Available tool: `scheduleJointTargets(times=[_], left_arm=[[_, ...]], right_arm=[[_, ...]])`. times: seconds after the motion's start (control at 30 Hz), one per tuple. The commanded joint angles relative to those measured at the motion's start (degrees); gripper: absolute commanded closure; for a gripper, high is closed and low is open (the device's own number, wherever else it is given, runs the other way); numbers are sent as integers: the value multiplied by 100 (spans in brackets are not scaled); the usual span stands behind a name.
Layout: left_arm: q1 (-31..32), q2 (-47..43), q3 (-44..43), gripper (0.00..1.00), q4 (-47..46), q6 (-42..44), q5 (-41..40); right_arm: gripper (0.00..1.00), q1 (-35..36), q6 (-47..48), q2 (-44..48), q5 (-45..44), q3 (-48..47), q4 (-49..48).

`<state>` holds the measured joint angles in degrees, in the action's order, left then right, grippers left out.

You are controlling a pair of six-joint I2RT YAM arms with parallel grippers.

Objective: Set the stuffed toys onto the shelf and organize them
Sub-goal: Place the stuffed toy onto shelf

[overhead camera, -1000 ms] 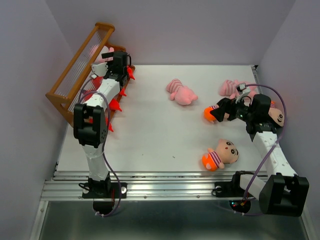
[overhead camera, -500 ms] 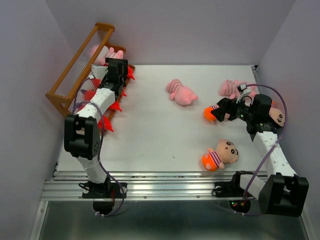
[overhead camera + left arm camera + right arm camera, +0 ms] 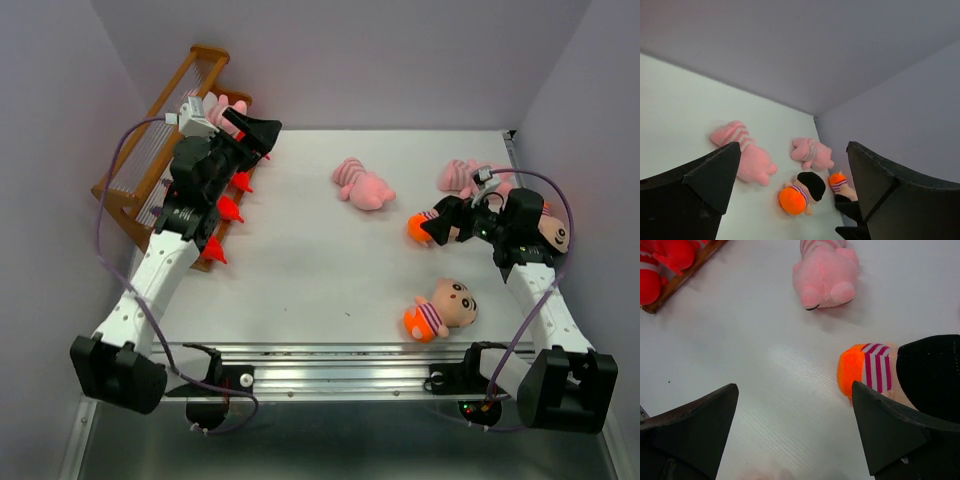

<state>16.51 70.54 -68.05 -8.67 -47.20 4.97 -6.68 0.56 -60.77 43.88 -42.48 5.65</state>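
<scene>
The brown wooden shelf (image 3: 140, 165) stands along the left wall. It holds a pink pig (image 3: 214, 106) and several red monsters (image 3: 229, 209). My left gripper (image 3: 262, 134) hovers open beside the shelf's far end and holds nothing. It faces across the table toward a pink pig (image 3: 742, 157), a second pig (image 3: 812, 152) and a boy doll (image 3: 801, 193). My right gripper (image 3: 436, 226) stands open over that boy doll's orange bottom (image 3: 864, 371), gripping nothing. Another boy doll (image 3: 440, 309) lies near the front, and a third (image 3: 553, 233) is partly hidden behind the right arm.
The table's (image 3: 310, 270) right edge runs close behind the right arm. In the right wrist view, red monsters (image 3: 662, 257) on the shelf's bottom board (image 3: 692, 267) show at top left. Purple walls close in the left, back and right.
My left arm has lifted its gripper beside the shelf and swung its lower links outward. Its gripper now points right over the table. The right arm and the toys on the table have not moved.
</scene>
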Motion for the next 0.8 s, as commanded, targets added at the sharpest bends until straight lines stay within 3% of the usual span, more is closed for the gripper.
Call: scheduleJointTargets(times=[0.0,0.2,0.3,0.37,0.5,0.6,0.77], left_arm=[[-17,-716,-400,1,143,1579,1057],[-17,-1147,-1385,1,1593,2636,1270],[-17,-1646,-1387,1,1641,2830,1129],[-17,-1955,-861,1,1456,2769,1312],[-17,-2815,604,1,1070,2541,2024],[-17,-3247,1388,1,999,2313,2095],[-17,-4241,3340,1,-116,1101,2587]], right_arm=[[0,-35,216,-66,454,-296,-12],[0,-88,225,-110,728,-340,41],[0,-88,138,-101,491,-305,-73],[0,-88,33,-145,438,-340,-82],[0,-88,260,-399,1201,-296,-55],[0,-88,182,-768,1465,-401,-47],[0,60,68,-2086,1334,-1568,621]])
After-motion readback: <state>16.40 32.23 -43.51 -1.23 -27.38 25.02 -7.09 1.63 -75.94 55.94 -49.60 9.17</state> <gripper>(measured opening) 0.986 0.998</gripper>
